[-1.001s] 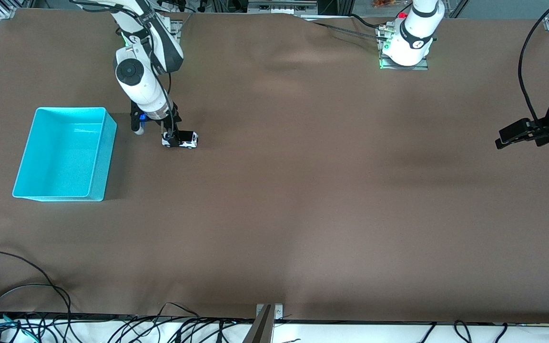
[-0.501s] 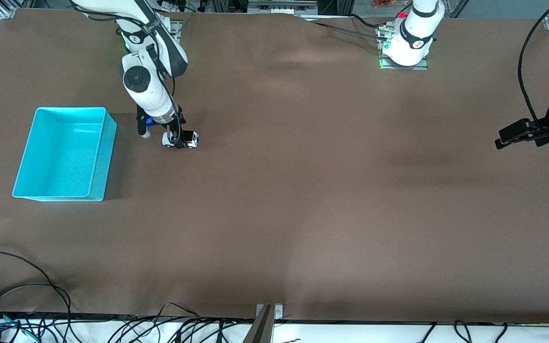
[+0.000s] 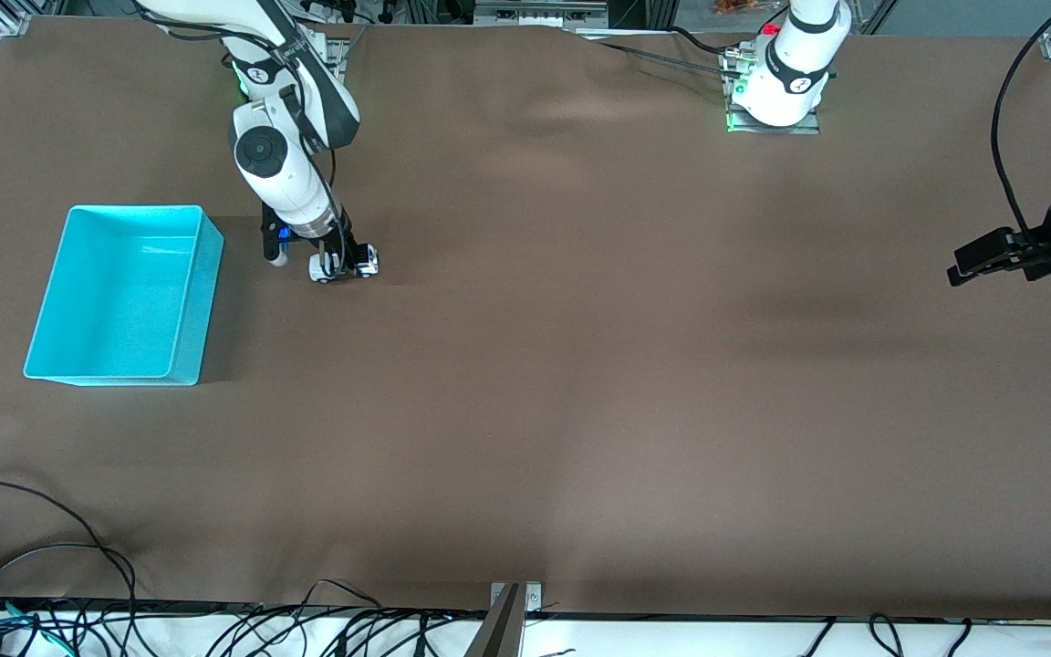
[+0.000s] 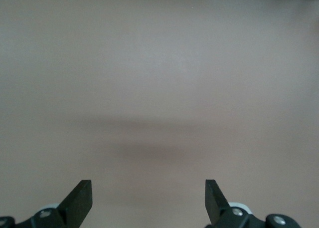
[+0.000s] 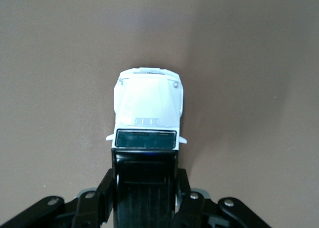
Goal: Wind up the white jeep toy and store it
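The white jeep toy (image 3: 361, 263) stands on the brown table, beside the turquoise bin (image 3: 124, 294) and toward the right arm's end. My right gripper (image 3: 341, 265) is down on it and shut on its black-roofed body. In the right wrist view the white jeep toy (image 5: 147, 108) shows its white hood and dark windscreen, with the black fingers (image 5: 105, 190) pressed against both sides of the roof. My left gripper (image 3: 968, 263) waits in the air at the left arm's end, open. The left wrist view shows its fingertips (image 4: 79, 200) wide apart over bare table.
The turquoise bin has nothing in it. Black cables (image 3: 51, 557) trail along the table edge nearest the front camera. A metal bracket (image 3: 515, 602) sits at the middle of that edge. Brown cloth (image 3: 635, 365) covers the table.
My right gripper moved a little over the jeep and then shut its fingers on it. The jeep's place on the table hardly changed. The left arm stayed still.
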{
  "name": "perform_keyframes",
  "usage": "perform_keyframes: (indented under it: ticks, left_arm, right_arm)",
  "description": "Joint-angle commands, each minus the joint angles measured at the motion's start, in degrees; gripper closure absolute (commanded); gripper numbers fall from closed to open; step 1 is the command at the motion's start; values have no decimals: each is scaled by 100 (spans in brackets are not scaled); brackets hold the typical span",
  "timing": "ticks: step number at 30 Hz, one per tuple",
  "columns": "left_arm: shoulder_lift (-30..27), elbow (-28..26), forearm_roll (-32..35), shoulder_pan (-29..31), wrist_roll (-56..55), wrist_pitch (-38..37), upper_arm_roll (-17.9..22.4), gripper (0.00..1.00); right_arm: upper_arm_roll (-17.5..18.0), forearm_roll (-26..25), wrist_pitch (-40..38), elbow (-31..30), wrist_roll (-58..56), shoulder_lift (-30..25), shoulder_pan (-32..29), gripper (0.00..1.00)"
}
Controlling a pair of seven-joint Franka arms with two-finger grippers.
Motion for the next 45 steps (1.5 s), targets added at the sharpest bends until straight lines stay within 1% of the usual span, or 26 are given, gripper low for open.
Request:
perform_keyframes:
  ticks: [1, 10, 17, 23, 30, 35, 37, 41, 45]
  left_arm:
    - [20, 37, -169, -26, 94, -55, 50, 0]
    - [20, 37, -169, -35, 86, -55, 59, 0]
    - [20, 37, -169, -35, 85, -55, 50, 0]
    - [11, 45, -169, -43, 68, -55, 50, 0]
    - [11, 45, -169, -43, 68, -55, 50, 0]
    - [11, 45, -169, -43, 68, -55, 50, 0]
    - [11, 45, -169, -43, 68, -55, 50, 0]
    - [11, 45, -178, -43, 68, -55, 50, 0]
    - [11, 45, -169, -43, 68, -55, 50, 0]
  right_arm:
    - [-15, 62, -60, 8, 70, -202, 50, 100]
    - [-33, 44, -771, 52, -246, -958, -38, 100]
    - [-33, 35, -1167, 289, -992, -1214, -354, 100]
    - [-24, 53, -1702, 368, -2107, -1548, -679, 100]
    - [-24, 97, -2854, 816, -3680, -1636, -1092, 100]
    - [-68, 123, -3338, 869, -4858, -1846, -1505, 100]
    - [-181, 167, -3461, 887, -5307, -1873, -1576, 100]
    - [-585, 211, -3575, 887, -6177, -1908, -1594, 100]
    - [-806, 202, -3690, 905, -6959, -1908, -1760, 100]
